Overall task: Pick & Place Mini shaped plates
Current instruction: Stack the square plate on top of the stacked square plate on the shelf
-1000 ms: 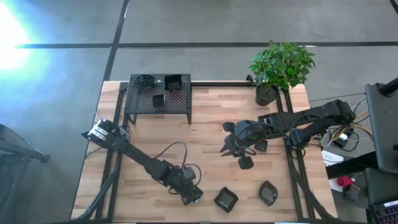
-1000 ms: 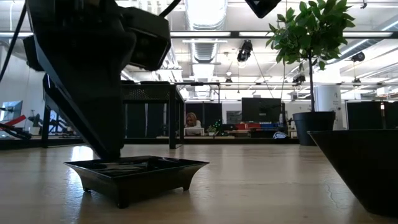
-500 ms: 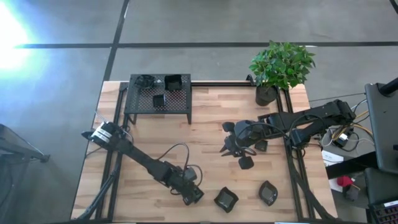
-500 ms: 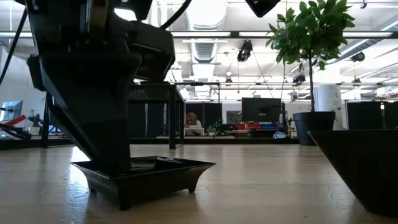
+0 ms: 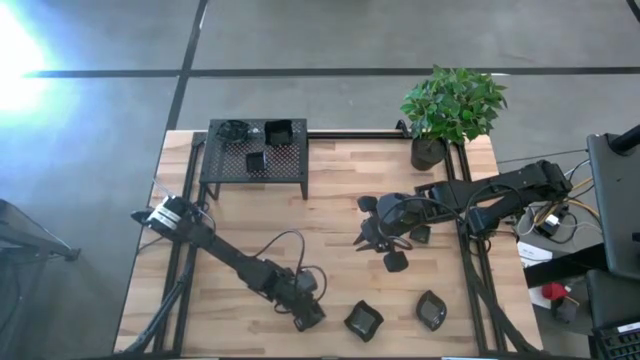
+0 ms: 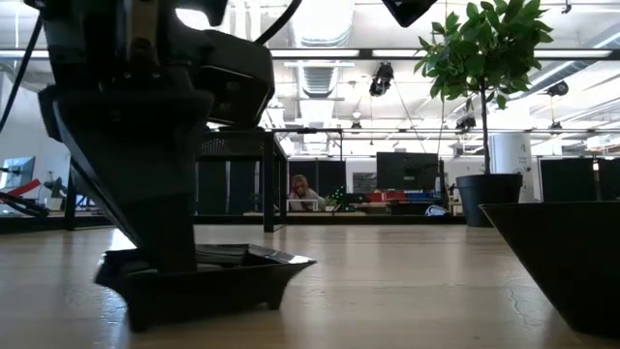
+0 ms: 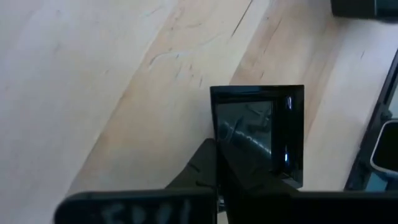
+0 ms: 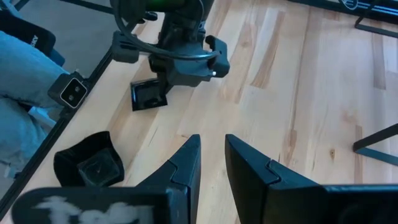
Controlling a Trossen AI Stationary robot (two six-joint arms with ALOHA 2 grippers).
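- the left gripper (image 5: 310, 320) is low at the near edge of the table (image 5: 330, 220), its fingers pinched tight on the rim of a small square plate (image 7: 264, 134); the left wrist view shows the dark fingers meeting over the plate's near wall.
- in the low view that square plate (image 6: 208, 276) sits tilted, one side lifted, so the grip looks taken and the lift seems just beginning.
- to do this well, i would raise it straight and slowly: the hold is on a thin glossy rim, and a quick swing could let the dish pivot or slip out.
- keep the plate level once it is clear, and steer wide of the square dish just beside it and the leaf-shaped plate further along.
- the likely goal is the perforated stand (image 5: 255, 160) at the far side, where a few plates (image 5: 279, 131) already rest; lower onto a bare patch and let go only on contact.
- the right gripper (image 5: 372, 236) hovers over mid-table with its fingers (image 8: 186, 162) narrowly parted and nothing between them; another small dish (image 5: 396, 262) lies just beside it.
- the potted plant (image 5: 450, 110) stands at the far right corner, well apart from the route.
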